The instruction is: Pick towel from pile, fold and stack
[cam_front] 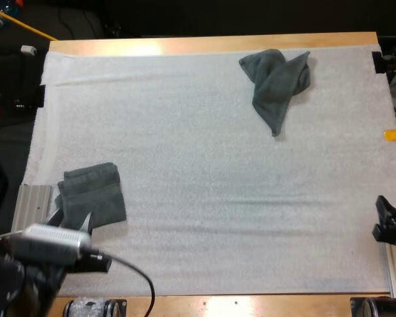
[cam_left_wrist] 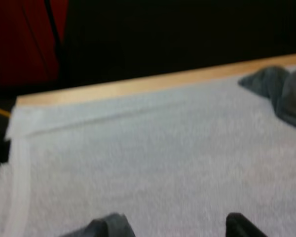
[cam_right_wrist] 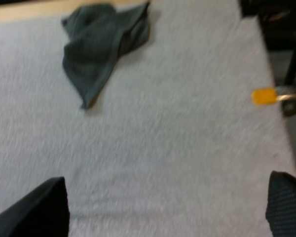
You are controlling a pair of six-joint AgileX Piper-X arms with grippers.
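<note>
The left gripper [cam_front: 70, 218] is over the folded towel [cam_front: 92, 195]. Its fingers are spread apart and hold nothing. In the left wrist view bare mat shows between the two fingertips of this gripper [cam_left_wrist: 175, 229]. Whether one finger touches the folded cloth cannot be told.

The folded towel is a dark grey-green, roughly square stack. It lies flat on the white mat [cam_front: 204, 198] close to the mat's near left corner, just ahead of the left arm.

The crumpled towel [cam_front: 277, 82] is the same colour. It lies well apart from the folded one, at the far side of the mat and right of centre, bunched at the top with one point trailing toward the near side. From the left wrist it shows as the same crumpled towel [cam_left_wrist: 281, 91], beside the wooden far edge of the table [cam_front: 211, 44].

The right gripper [cam_front: 386, 223] is at the mat's right edge on the near side, far from both towels. In the right wrist view the right gripper [cam_right_wrist: 163, 207] has its fingers wide apart with only mat between them, and the crumpled towel [cam_right_wrist: 101, 44] lies well ahead.
</note>
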